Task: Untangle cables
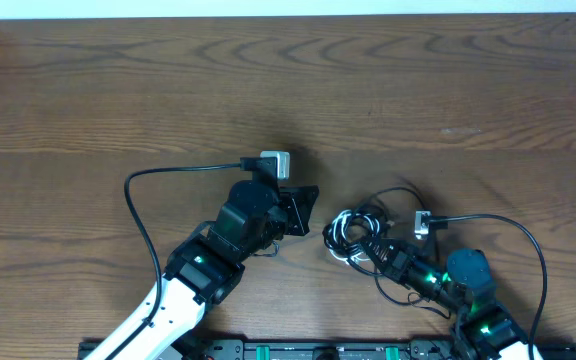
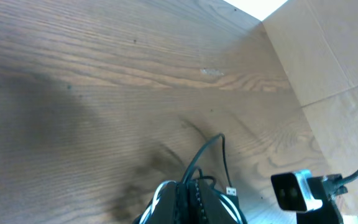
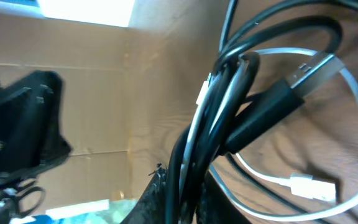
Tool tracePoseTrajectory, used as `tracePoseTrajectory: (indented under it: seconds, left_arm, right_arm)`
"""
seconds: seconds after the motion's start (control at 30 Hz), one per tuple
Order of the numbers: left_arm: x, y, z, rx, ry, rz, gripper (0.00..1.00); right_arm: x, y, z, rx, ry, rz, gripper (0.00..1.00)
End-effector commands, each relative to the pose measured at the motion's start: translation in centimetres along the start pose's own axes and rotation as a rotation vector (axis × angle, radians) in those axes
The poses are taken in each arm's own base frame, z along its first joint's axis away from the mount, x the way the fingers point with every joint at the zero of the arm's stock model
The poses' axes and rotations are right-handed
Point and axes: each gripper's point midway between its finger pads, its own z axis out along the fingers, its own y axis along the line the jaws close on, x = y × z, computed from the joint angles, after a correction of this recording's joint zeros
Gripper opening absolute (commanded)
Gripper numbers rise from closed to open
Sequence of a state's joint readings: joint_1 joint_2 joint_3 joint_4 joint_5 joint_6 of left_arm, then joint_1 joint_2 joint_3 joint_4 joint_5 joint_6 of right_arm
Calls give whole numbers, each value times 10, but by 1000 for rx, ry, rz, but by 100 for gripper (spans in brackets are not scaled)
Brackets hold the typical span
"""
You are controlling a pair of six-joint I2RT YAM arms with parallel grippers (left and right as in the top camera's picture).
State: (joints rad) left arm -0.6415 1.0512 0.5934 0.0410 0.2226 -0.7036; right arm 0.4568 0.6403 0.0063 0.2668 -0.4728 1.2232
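Brown wood-grain table (image 1: 168, 90) fills the overhead view. The cables (image 1: 351, 233) lie just right of centre in its lower half, as one tight clump of black loops with a white strand through them. At that size the individual cords cannot be followed.

The right gripper (image 1: 376, 250) reaches in from the lower right corner, and its tip is buried in the clump. In the right wrist view the black strands and the white one converge towards the bottom edge and run down between its dark, blurred fingers. The jaws look closed on the bundle, though the frame cuts off the contact itself. A black plug (image 3: 309, 71) with a metal end sits at upper right of that view. A small white plug (image 3: 306, 185) sits at lower right.

The left gripper (image 1: 303, 210) is a black wedge at centre frame, just left of the clump and apart from it. It is shut, and its fingers merge into one dark shape from above. Its own wrist view shows bare wood, a cardboard wall (image 2: 328, 62) at upper right, and the clump cut off at the bottom edge.
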Motion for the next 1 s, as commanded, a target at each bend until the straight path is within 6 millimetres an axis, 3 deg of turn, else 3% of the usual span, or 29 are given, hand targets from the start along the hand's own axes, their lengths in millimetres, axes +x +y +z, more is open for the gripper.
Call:
tracePoseTrajectory:
  seconds: [0.0, 0.2, 0.43, 0.5, 0.6, 0.97]
  left_arm:
    - [-11, -1, -3, -12, -41, 7, 8]
    - [-22, 10, -4, -75, -106, -37, 8]
    - [-28, 17, -5, -115, -149, -61, 8]
    - [-28, 17, -6, -115, -149, -61, 8]
    - [-29, 18, -6, -120, -154, -62, 8]
    - [-46, 27, -15, -155, -222, -50, 8]
  right_arm:
    - [-1, -10, 0, 46, -16, -57, 15]
    - [2, -42, -4, 180, -20, -9, 27]
    - [2, -48, -5, 206, -25, -29, 50]
    - [-1, -51, -5, 220, -36, -58, 65]
    - [-3, -58, -7, 252, -55, -59, 99]
    - [-13, -71, -12, 322, -117, -55, 99]
